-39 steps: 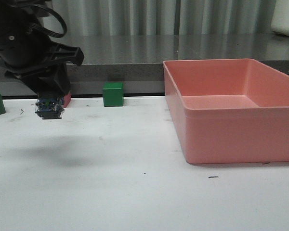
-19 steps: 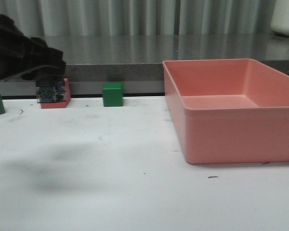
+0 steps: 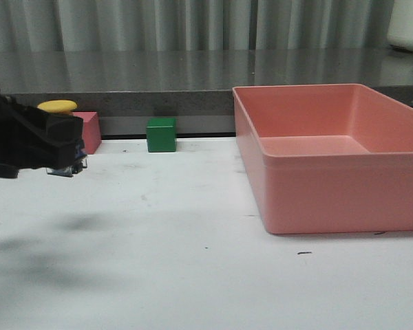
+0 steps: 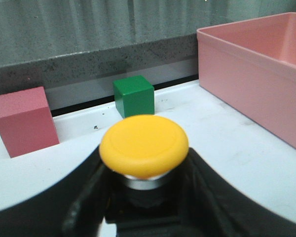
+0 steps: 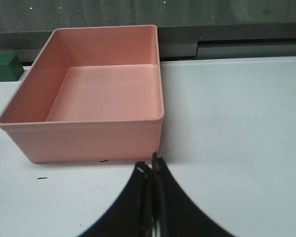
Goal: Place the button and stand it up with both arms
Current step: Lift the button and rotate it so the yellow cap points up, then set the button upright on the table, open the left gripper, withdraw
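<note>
The left gripper hangs at the far left of the front view, just above the white table, its black fingers closed on the button. In the left wrist view the yellow cap faces up and sits squarely between the two fingers, with a silver collar just under it and the dark body gripped below. From the front, the cap shows above the arm and a bit of the clear bluish base peeks out near the fingertips — the button looks clear of the table, though the dark arm hides most of it, so that is hard to be sure of.

Behind the gripper, by the back edge of the table, stands a pink cube; a green cube stands to its right, well apart from it. A large pink bin fills the right side of the table.

The right gripper shows only in its own wrist view — its two fingertips pressed together with nothing between them, near the front wall of the bin.
</note>
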Controlling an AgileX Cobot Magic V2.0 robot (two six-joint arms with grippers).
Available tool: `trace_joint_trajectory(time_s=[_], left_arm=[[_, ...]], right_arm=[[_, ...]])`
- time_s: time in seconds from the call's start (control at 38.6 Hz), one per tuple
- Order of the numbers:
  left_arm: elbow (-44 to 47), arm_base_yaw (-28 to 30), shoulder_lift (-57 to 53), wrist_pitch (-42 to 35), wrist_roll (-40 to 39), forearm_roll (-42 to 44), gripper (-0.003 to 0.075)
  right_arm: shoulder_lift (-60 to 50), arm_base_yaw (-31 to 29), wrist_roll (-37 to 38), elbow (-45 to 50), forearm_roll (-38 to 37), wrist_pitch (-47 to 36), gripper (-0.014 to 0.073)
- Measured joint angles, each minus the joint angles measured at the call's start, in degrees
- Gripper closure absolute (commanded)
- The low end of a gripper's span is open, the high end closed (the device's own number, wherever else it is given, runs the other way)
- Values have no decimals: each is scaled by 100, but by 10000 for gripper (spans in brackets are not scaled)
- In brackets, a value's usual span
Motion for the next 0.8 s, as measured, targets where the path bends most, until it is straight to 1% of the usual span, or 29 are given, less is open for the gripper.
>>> trace_joint_trajectory(time_s=[0.26, 0.54, 0.6, 0.67, 0.7, 0.8], left_arm=[[0, 0, 931, -110, 0, -45, 469], [0, 0, 1033, -196, 0, -58, 457], [0, 0, 1033, -196, 0, -58, 432], [0, 0, 1033, -196, 0, -68, 373], [0, 0, 1033, -196, 0, -67, 340], [0, 0, 1033, -200, 0, -67, 260]], right_arm=[[0, 0, 0, 0, 0, 0, 657], [0, 0, 0, 0, 0, 0, 657], [0, 0, 0, 0, 0, 0, 657], [0, 0, -4, 0, 0, 0, 657], [0, 0, -4, 0, 0, 0, 657], [0, 0, -4, 0, 0, 0, 657]])
